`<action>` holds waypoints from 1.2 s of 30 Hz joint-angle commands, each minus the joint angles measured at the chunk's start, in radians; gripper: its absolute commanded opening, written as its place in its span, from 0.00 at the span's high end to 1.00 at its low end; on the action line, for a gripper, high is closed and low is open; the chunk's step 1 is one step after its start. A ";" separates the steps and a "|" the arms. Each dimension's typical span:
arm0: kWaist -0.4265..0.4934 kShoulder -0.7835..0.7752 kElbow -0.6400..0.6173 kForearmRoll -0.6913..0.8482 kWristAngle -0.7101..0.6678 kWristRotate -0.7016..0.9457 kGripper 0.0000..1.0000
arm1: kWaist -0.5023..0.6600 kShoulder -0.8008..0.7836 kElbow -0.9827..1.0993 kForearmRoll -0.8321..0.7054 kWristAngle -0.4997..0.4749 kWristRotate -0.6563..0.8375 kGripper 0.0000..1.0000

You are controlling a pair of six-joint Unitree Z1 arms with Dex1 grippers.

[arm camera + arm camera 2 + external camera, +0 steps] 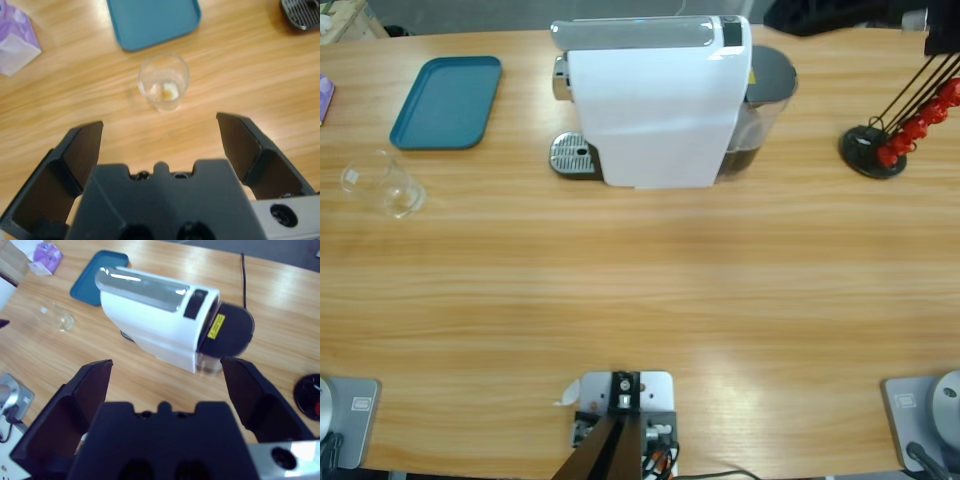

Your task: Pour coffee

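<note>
Clear small drinking glass (163, 81) stands on the wooden tabletop (640, 270) near the teal plastic tray (152, 20), holding nothing. Left claw (159, 140) and right claw (165, 385) both spread, empty.

You have one clear glass (383, 183), one teal tray (447, 102), one white coffee machine (658, 100) with one drip grate (574, 153), one capsule stand (876, 150) holding several red capsules (918, 128), uncountable here, one purple packet (16, 40), and two grippers.
</note>
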 commanded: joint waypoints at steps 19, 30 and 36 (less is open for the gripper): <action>0.012 0.305 0.273 -0.503 -0.046 -0.053 0.02 | -0.091 -0.146 0.153 0.021 0.003 -0.033 0.00; 0.021 0.427 0.277 -0.582 -0.007 -0.054 0.01 | -0.131 -0.143 0.162 0.021 0.019 -0.043 0.00; 0.021 0.436 0.292 -0.643 -0.010 -0.074 0.00 | -0.131 -0.135 0.170 0.012 0.024 -0.043 0.00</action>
